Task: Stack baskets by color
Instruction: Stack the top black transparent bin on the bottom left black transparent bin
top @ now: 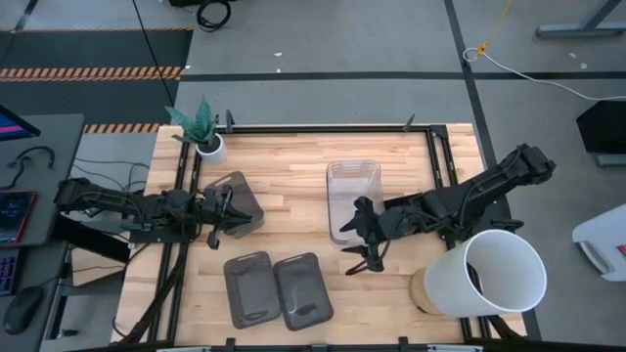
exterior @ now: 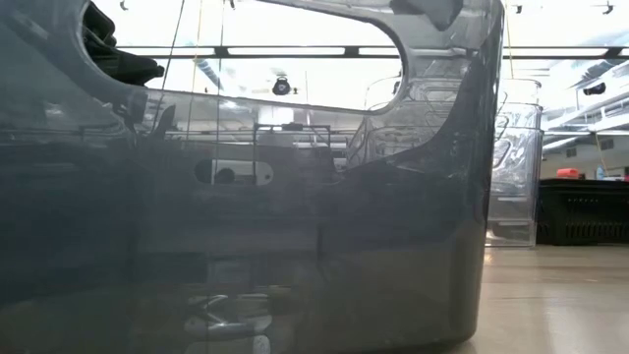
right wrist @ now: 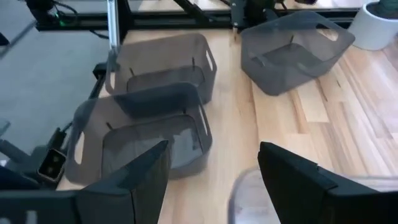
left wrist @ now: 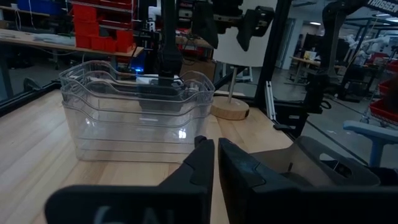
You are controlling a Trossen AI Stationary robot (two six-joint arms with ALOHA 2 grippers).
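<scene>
- Baskets in view: three dark grey ones and a clear nested stack. Two grey baskets [top: 248, 287] [top: 302, 290] sit side by side at the near edge of the desk [top: 293, 171]. A third grey basket [top: 238, 198] is at the left, turned at an angle. The clear stack [top: 351, 196] stands near the desk centre.
- Left hand [top: 217, 217]: fingers nearly closed, holding nothing, above the third grey basket, which rests on the desk.
- Right hand [top: 364, 256]: fingers spread wide and empty, poised just beside the near end of the clear stack.
- Step in hand, as a judgement: the left arm is still and carries nothing. The clear set already appears nested.
- Next move calls for: a grasp on the third grey basket, its transport over one grey basket, levelling it, aligning the rounded corners, then lowering it before release. The two remaining grey baskets must also be nested.
- High view only: full layout. Also in view: a white lamp [top: 494, 276] and a potted plant [top: 203, 132], neither part of the task.
- Left wrist view only: the layered rims of the clear stack, which confirm several bins nested.
- Right wrist view only: the open interiors of the pair.
- Low view: almost wholly blocked by a grey basket wall; black slatted crates [exterior: 584, 210] show far right.
</scene>
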